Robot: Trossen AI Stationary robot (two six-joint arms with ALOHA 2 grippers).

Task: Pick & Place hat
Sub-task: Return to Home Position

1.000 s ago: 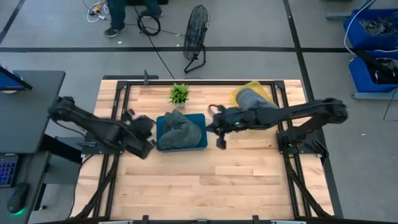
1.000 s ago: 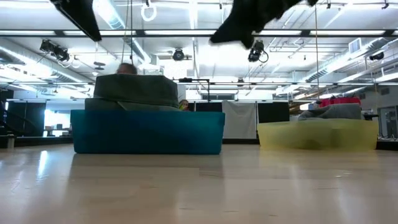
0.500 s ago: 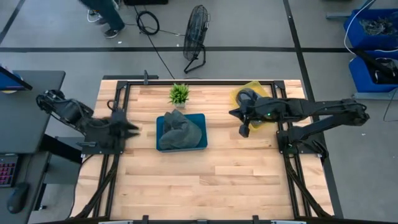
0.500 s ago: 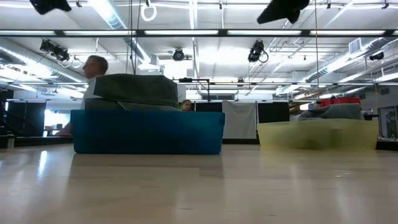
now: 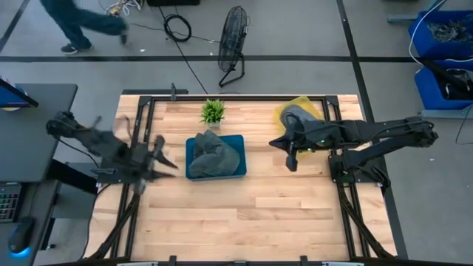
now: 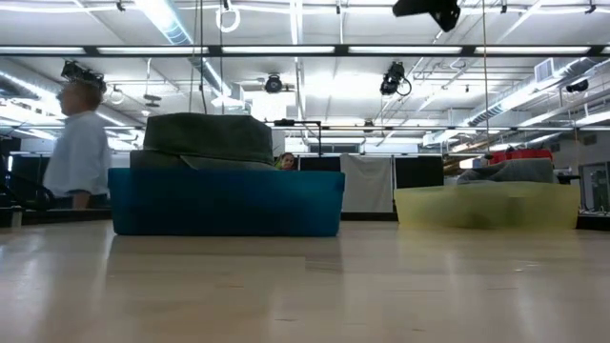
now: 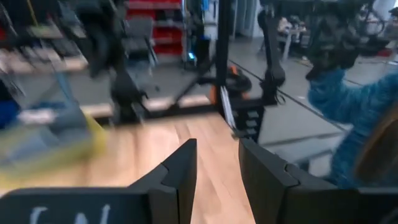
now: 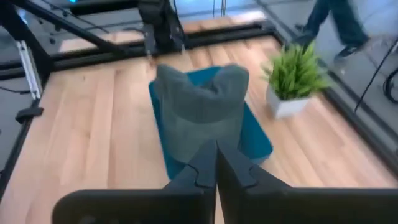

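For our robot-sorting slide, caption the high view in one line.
Caps heaped in the blue bin, grey cap in the yellow bin; left gripper open, right gripper shut, both empty.

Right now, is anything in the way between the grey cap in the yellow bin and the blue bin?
Nothing visible: bare table separates the yellow bin holding the grey cap from the blue bin. The right end effector hangs high near that gap, shut.

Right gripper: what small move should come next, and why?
Probably draw the right gripper back, farther from the blue plastic bin: it is shut on nothing, the dark grey fabric caps already lie piled in that bin, and the left gripper hangs open, clear of the bin's other side.
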